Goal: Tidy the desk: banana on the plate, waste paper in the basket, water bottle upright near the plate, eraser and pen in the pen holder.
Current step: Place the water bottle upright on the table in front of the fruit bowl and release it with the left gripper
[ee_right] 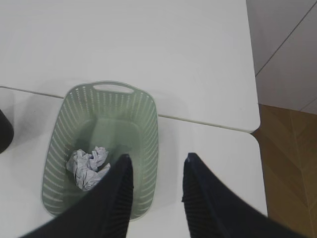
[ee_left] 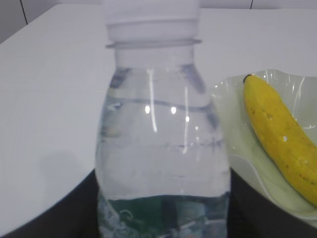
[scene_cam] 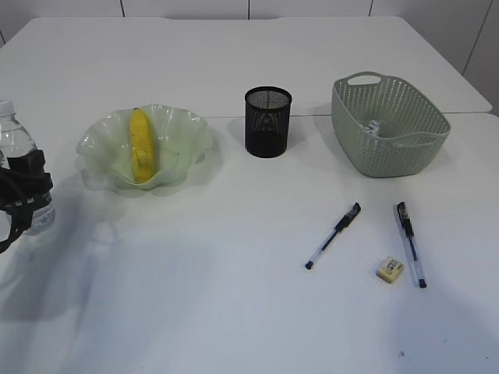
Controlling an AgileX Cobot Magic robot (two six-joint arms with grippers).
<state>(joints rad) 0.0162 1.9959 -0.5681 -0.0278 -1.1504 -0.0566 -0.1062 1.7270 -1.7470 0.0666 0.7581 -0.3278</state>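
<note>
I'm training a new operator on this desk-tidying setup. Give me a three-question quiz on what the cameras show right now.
1. True or false: the banana lies on the plate.
2. What does the left gripper hold? A) a pen B) the water bottle C) the eraser
3. Fill in: the crumpled waste paper lies inside the ____.

Key
1. True.
2. B; the bottle stands upright between the fingers, left of the plate.
3. basket. The right gripper hangs partly open and empty, away from the basket. Two pens and the eraser lie on the table, outside the pen holder.
</note>
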